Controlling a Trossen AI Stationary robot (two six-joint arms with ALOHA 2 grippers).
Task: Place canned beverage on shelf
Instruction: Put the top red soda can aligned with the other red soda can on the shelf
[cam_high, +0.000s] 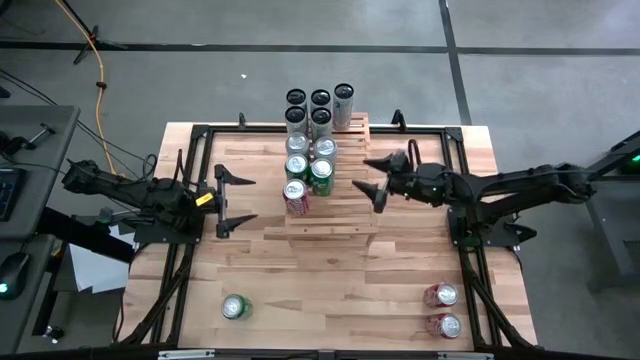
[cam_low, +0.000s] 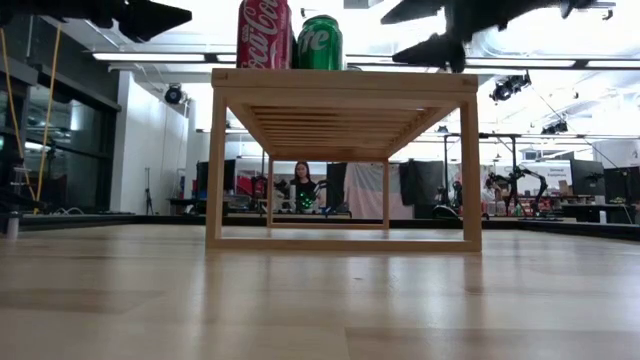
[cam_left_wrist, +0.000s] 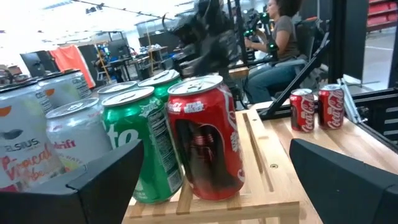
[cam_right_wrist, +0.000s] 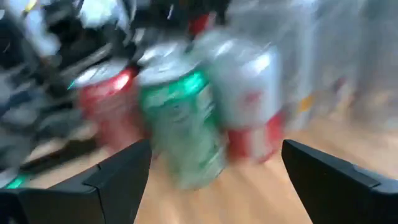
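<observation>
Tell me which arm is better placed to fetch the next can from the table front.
Probably the right. Two red cans lie on its side, one green can on the left. Both the right gripper and left gripper are open beside the shelf.

We read "Coca-Cola" script on red aluminium can standing on top of pale wood slatted shelf, low view. Beside it, green can shows white letters "ite", partly cut off. Left wrist view: white can reads "ELSIUS", silver can reads "drift"; front green can shows "te"; two small red cans on desk carry Coca-Cola script.
</observation>
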